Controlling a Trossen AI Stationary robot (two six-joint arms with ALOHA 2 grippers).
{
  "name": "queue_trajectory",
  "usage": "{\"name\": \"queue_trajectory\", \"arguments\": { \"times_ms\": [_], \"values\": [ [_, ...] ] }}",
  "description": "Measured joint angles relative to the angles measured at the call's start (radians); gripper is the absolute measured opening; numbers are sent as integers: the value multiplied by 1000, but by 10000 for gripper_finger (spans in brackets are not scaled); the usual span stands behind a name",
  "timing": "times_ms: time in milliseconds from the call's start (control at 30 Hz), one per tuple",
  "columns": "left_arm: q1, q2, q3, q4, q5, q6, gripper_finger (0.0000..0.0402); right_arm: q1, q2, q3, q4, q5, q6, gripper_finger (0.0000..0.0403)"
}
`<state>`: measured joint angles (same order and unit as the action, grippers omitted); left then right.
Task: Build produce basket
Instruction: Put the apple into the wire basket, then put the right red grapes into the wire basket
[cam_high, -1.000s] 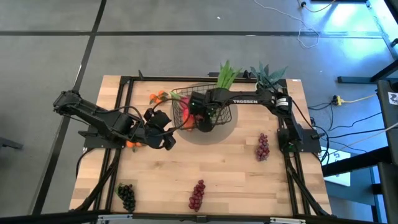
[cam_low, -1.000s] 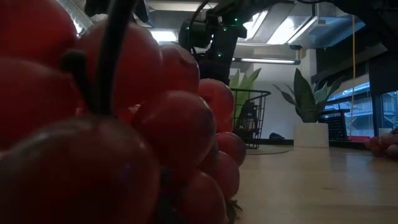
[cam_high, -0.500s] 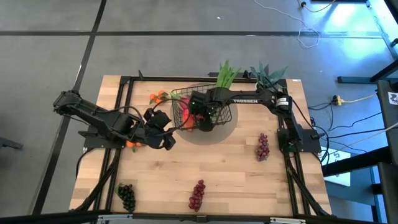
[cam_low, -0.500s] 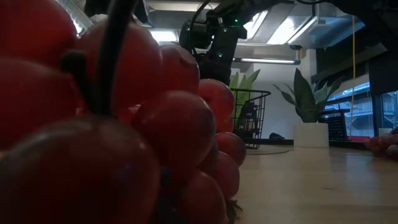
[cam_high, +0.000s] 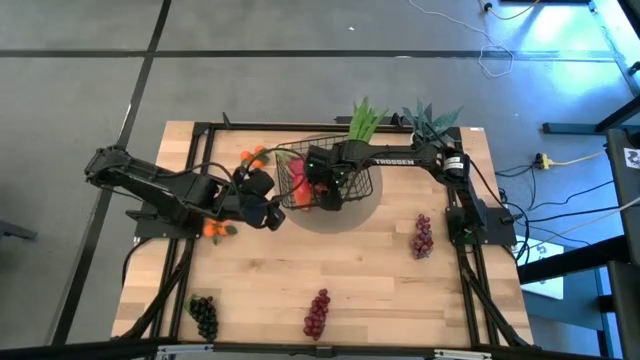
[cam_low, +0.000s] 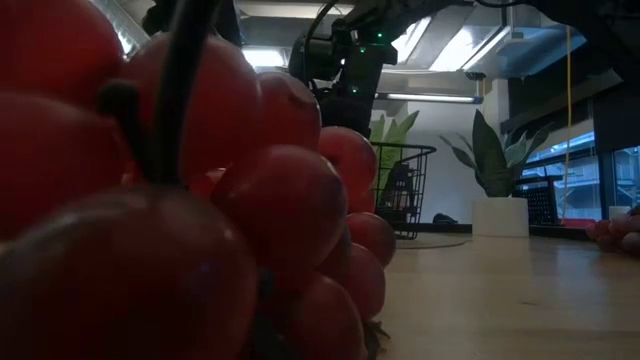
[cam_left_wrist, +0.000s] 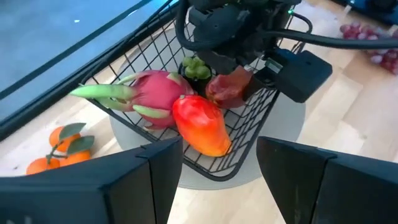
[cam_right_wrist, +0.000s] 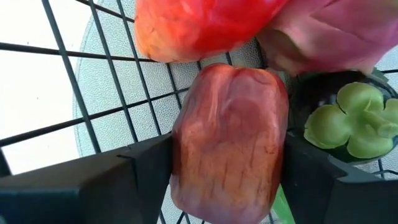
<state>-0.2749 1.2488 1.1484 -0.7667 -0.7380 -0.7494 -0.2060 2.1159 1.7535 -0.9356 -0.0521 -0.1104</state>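
Note:
The black wire basket stands on a round grey mat at the table's far middle. It holds a pink dragon fruit, a red-orange mango and a green fruit. My right gripper reaches down into the basket, shut on a dark red fruit. My left gripper hangs open and empty just left of the basket, facing its wall. My right gripper pinches the dark red fruit by its two opposite sides between its two fingers, coming from above and pointing steeply down. The fruit is inside the basket beside the mango; whether it rests on the mesh floor I cannot tell.
Oranges lie left of the basket and under my left arm. Grape bunches lie at the right, near middle and near left. A green leafy stalk and a potted plant stand at the far edge.
My left gripper has swung a little toward the table's far edge, closer to the basket's left wall, staying open. My right gripper has kept still in the basket with the red fruit.

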Motion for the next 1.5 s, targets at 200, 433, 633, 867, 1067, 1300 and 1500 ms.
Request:
{"name": "queue_trajectory", "arguments": {
  "times_ms": [200, 433, 633, 867, 1067, 1300, 1500],
  "values": [
    [0, 8, 0, 1, 3, 0, 194, 0, 0, 0, 1, -1, 0, 240],
    [0, 7, 0, 4, 3, 0, 194, 0, 0, 0, 5, -3, -2, 240],
    [0, 7, 0, 4, 3, 0, 194, -3, 0, 0, 6, 1, -1, 240],
    [0, 7, 0, 4, 3, 0, 194, -3, 3, 0, 57, -52, 20, 252],
    [0, 7, 0, 4, 3, 0, 194, -3, 3, 0, 57, -31, 1, 299],
    [0, 7, 0, 4, 3, 0, 194, -4, 3, 1, 53, -43, 0, 320],
    [0, 7, 0, 4, 3, 0, 194, -6, 2, 69, -7, -51, 12, 321]
  ]
}}
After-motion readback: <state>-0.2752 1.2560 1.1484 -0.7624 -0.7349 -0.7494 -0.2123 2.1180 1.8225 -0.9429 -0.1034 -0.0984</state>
